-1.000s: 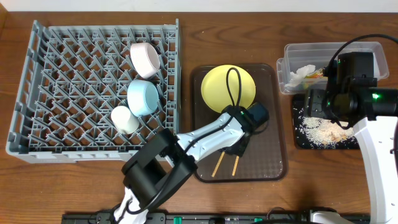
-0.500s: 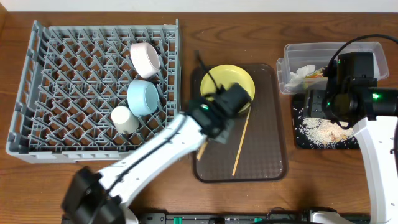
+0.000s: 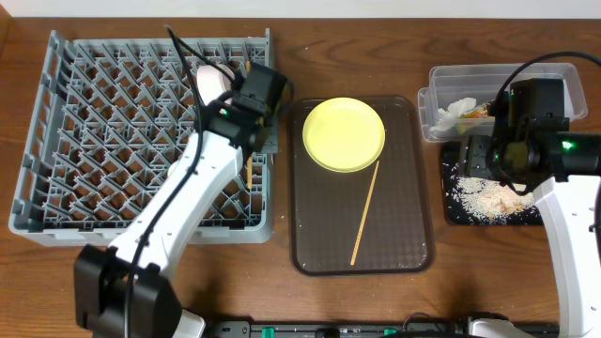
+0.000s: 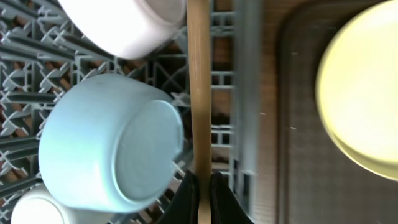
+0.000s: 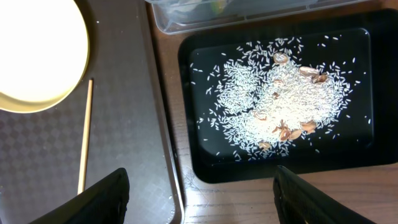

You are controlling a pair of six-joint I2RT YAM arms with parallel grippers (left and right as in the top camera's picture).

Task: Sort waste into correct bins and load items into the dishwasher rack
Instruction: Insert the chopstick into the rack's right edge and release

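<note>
My left gripper (image 4: 200,205) is shut on a wooden chopstick (image 4: 199,93) and holds it over the right edge of the grey dishwasher rack (image 3: 94,122), beside the light blue bowl (image 4: 106,149). In the overhead view the gripper (image 3: 250,150) hides that bowl. The pinkish-white bowl (image 4: 124,22) and the white cup (image 4: 31,208) also sit in the rack. The yellow plate (image 3: 344,133) and a second chopstick (image 3: 364,214) lie on the brown tray (image 3: 404,235). My right gripper (image 5: 205,202) is open and empty above the black tray (image 5: 348,168), which holds rice crumbs (image 5: 273,99).
The clear tub (image 3: 498,80) at the back right holds the white tissue (image 3: 457,111) and a bit of the wrapper (image 3: 479,113). The brown tray lies between the rack and the black tray.
My left gripper has lifted one chopstick off the brown tray and carried it up and left to the rack's right edge. The other chopstick now lies slanted on the tray. The right arm has not moved.
</note>
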